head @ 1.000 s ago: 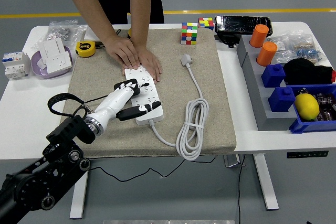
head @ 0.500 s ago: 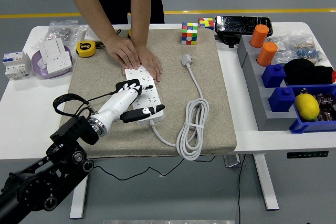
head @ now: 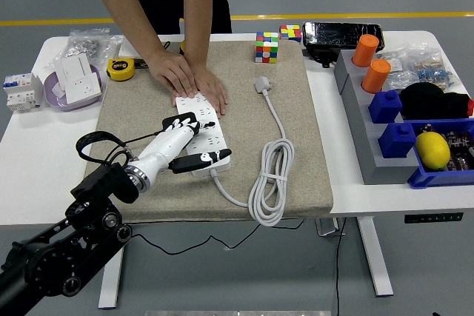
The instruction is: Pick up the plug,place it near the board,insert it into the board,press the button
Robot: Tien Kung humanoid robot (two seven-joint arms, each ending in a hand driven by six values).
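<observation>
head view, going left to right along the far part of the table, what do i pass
circuit breaker → purple bowl → yellow tape measure → person's hands → plug → orange cylinders → blue blocks → lemon

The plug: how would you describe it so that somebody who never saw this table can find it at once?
Start at the beige mat covering the table's middle. Near its far right part, just below the colourful cube, lies the plug, grey-white and loose. Unlike the power strip to its left, nothing touches it, and its cable runs to a coil at the mat's near edge.
</observation>
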